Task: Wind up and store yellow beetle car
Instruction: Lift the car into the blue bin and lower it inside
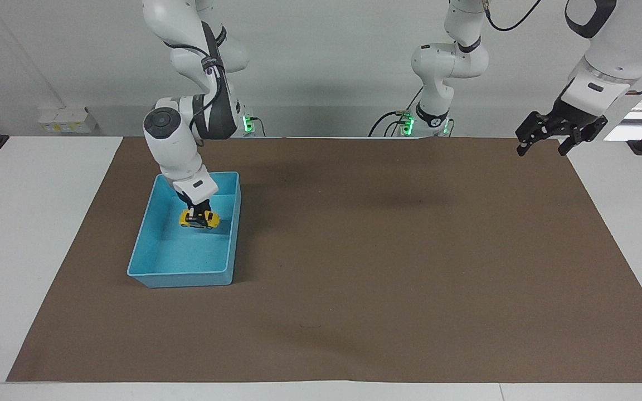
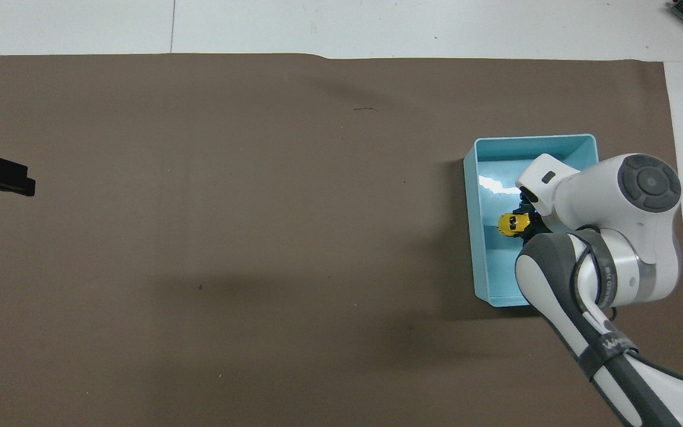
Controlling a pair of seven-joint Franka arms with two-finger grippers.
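Two arms work at the bench (image 1: 31, 234), which carries a brown mat (image 1: 388, 267) and a blue tray (image 1: 156, 239) lying toward the right arm's end. The right gripper (image 1: 198, 213) is lowered inside the tray, in the half nearer the robots, its jaws closed on the car (image 1: 200, 219), gripping the yellow body across its middle. From overhead the car (image 2: 512, 225) shows just beside the gripper's black body, close to the tray's wall on the side toward the left arm; whether its wheels touch the tray floor cannot be told. The left gripper (image 1: 544, 138) hangs over the mat's corner at the left arm's end, well apart from the tray, with its jaws spread wide and nothing between them; that arm waits.
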